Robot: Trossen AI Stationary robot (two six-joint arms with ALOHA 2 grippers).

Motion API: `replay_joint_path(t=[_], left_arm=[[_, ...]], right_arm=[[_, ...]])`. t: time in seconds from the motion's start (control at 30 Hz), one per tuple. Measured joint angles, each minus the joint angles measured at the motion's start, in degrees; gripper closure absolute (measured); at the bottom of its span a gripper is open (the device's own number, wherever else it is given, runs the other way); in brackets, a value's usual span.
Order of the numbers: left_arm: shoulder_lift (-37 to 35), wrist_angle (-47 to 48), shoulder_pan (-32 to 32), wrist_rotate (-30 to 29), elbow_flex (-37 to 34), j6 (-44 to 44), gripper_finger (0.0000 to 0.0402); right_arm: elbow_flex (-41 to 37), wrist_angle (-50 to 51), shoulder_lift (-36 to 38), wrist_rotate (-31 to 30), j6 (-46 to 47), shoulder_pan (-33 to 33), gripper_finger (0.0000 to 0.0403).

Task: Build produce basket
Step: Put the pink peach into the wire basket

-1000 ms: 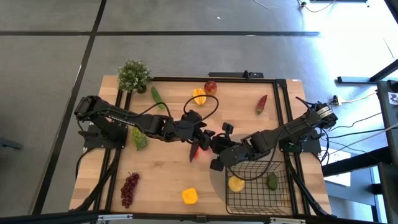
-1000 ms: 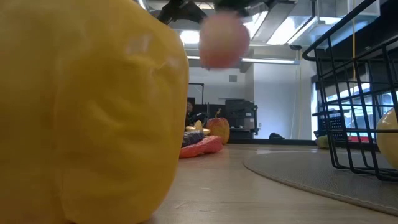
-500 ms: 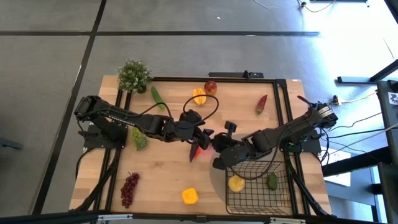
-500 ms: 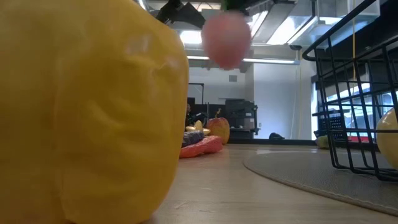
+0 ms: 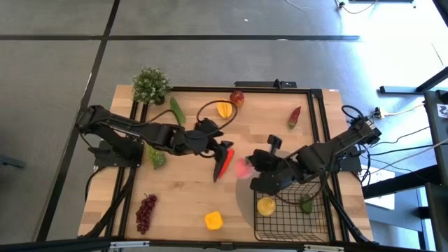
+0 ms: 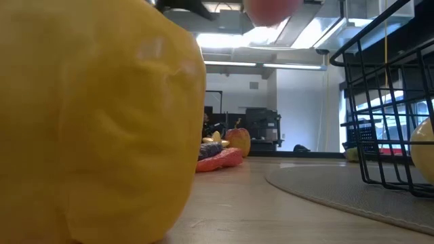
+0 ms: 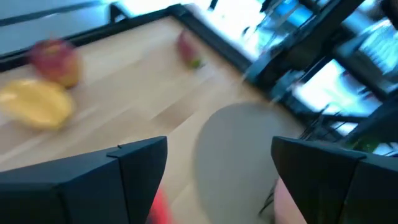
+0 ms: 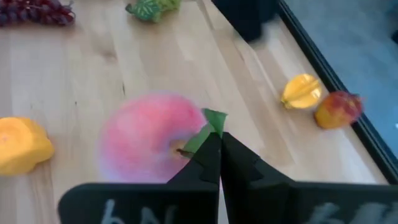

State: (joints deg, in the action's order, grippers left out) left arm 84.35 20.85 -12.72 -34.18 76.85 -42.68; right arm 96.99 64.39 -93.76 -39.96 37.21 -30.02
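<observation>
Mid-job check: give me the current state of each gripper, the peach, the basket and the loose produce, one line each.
right gripper: shut on the leaf of the pink peach, holding it off the table beside the basket.
left gripper: open, empty, above the red chili.
basket: upright, holding a lemon and a green item.
yellow pepper: loose on the table.
purple grapes: loose on the table.

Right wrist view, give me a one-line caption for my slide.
Right gripper shut on the green leaf of a pink peach, hanging above the wooden table.
</observation>
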Motion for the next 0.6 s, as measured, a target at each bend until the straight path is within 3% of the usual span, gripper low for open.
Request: replay_joint_path(t=[0.43, 0.6], left_arm=[[-7.87, 2.29, -4.24, -1.26, 0.13, 6.38, 0.0127], [-8.66, 4.45, -6.04, -1.25, 0.02, 5.75, 0.0127]], right_arm=[[6.10, 15.40, 0.00, 0.18, 16.63, -6.94, 0.0403], [6.12, 19.99, 0.00, 3.08, 23.10, -9.84, 0.0403]])
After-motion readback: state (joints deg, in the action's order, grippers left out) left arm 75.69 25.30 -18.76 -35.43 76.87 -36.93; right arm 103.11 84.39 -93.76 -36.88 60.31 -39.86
